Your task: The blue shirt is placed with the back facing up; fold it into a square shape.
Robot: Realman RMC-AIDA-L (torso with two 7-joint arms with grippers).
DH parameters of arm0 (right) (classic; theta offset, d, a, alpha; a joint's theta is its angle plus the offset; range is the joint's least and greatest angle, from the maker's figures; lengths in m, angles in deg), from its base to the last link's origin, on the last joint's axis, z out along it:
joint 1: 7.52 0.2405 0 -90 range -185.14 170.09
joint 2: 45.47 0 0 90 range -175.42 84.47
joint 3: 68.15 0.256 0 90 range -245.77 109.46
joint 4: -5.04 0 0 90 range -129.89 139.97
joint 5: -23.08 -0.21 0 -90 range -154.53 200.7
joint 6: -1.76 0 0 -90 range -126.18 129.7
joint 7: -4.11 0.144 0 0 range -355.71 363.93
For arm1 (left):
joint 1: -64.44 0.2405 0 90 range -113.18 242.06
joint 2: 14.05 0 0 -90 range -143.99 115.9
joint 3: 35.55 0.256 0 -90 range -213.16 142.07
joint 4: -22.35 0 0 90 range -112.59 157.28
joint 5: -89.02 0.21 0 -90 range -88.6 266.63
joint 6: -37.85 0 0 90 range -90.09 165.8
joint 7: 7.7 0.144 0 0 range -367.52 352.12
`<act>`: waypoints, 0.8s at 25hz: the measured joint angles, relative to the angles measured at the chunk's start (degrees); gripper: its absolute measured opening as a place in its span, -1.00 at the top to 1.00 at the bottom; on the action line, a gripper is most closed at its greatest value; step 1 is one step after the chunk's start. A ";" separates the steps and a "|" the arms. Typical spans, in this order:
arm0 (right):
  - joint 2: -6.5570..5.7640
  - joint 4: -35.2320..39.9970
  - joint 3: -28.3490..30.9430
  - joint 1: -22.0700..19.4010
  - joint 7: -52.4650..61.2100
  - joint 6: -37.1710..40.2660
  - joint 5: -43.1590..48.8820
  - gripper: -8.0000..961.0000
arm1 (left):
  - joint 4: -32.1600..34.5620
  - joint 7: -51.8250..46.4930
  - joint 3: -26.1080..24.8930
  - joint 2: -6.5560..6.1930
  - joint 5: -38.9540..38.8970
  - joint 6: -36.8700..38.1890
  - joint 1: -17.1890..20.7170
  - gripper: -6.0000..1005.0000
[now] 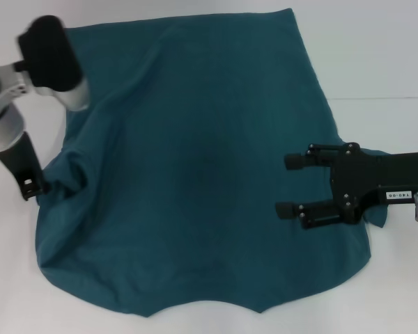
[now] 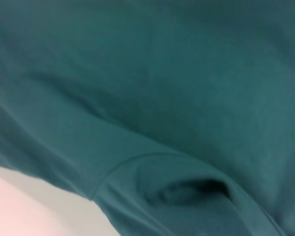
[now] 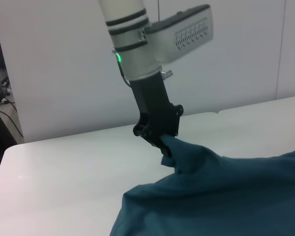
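The blue shirt (image 1: 202, 174) lies spread on the white tabletop (image 1: 376, 56), and the left gripper (image 1: 36, 186) pinches its left edge with jaws shut on a little peak of cloth. The right gripper (image 1: 288, 186) hovers over the right side with jaws wide apart. To fold well, I think the left one should lift slowly and carry the edge straight across, keeping the cloth smooth

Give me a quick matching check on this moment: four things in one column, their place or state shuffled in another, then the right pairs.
Things:
1. left gripper
2. right gripper
3. blue shirt
4. table

States:
A. white, bare beyond the fabric
B. open, over the shirt's right edge
C. spread plain side up, bunched at one side
D. shut on a pinch of lifted fabric at the shirt's left edge

Pairs: 1-D, 2-B, 3-C, 4-A
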 joint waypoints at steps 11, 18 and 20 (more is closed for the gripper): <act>-0.15 -1.10 0.01 -0.56 -1.06 -0.05 -0.31 -0.93 | -0.21 -4.79 8.61 1.68 -0.01 -4.34 -3.38 0.70; -0.24 -0.80 0.17 -0.65 -1.14 0.01 -0.83 -0.93 | 6.68 -4.17 7.16 3.97 -0.14 -2.02 -2.63 0.30; -0.25 -0.75 0.17 -0.71 -1.24 -0.01 -1.01 -0.93 | 7.76 -3.48 4.32 4.39 -0.23 -1.79 -1.72 0.17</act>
